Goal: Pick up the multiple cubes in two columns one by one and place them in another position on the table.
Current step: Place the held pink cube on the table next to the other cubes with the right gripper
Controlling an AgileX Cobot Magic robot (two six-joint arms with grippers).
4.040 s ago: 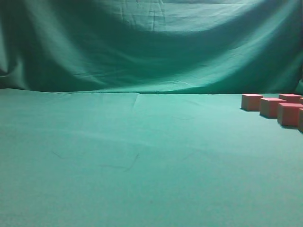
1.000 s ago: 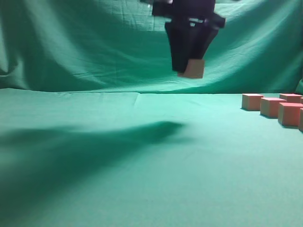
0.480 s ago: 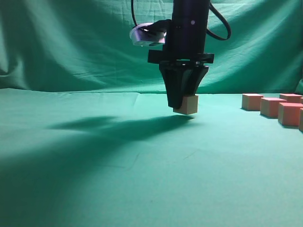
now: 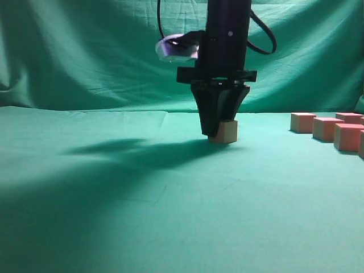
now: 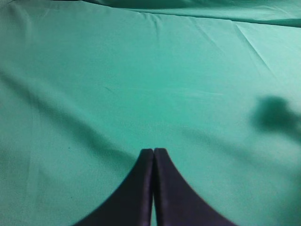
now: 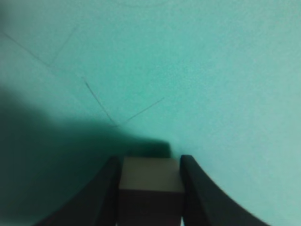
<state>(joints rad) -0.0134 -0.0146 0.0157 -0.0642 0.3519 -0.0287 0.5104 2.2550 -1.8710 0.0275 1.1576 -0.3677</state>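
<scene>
My right gripper (image 4: pixel 219 132) points straight down over the middle of the teal table (image 4: pixel 114 216) and is shut on one tan-sided cube (image 4: pixel 226 132), whose bottom rests on or just above the cloth. The right wrist view shows that cube (image 6: pixel 150 176) squeezed between the two black fingers (image 6: pixel 149 162). Several more pinkish-red cubes (image 4: pixel 324 128) sit in rows at the far right edge of the exterior view. My left gripper (image 5: pixel 154 151) is shut and empty above bare cloth; it does not show in the exterior view.
A draped green backdrop (image 4: pixel 85 51) hangs behind the table. The arm throws a wide dark shadow (image 4: pixel 68 187) over the left half of the cloth. Faint creases mark the cloth (image 6: pixel 101 106) near the held cube.
My right arm came in from above with the cube and has lowered it from well above the table down to the cloth. The cubes at the right have not moved.
</scene>
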